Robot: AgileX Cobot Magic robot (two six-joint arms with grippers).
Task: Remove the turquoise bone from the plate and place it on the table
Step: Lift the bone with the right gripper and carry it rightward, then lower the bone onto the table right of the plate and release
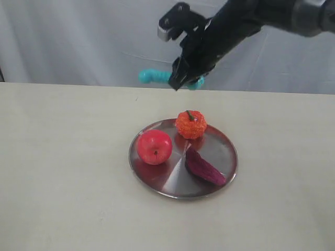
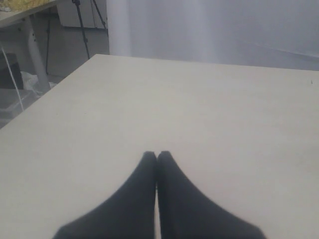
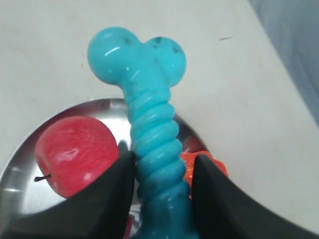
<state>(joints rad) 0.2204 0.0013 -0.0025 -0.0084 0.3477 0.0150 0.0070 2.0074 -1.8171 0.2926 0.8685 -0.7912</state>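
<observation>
**Right gripper clamped on the turquoise bone, clear of the plate**

The right jaws were clenched on the bone's ribbed shaft, one dark finger pressing each side. The shaft ran straight out past the fingertips to a double-lobed knob. In the exterior view the bone lay roughly level in the grip, an end showing on each side of the fingers. It was held up in the air and touched nothing but the gripper.

Below the jaws sat the plate. An orange pumpkin-shaped fruit lay nearest under the fingertips, with a red apple just beside it. A dark purple piece lay farther off, toward the opposite rim. The plate rested on the table.

Well apart from all this, the left gripper had its jaws pressed together tip to tip. Nothing was between them, and only bare tabletop lay ahead of them. A pale curtain hung behind the table's far edge.
</observation>
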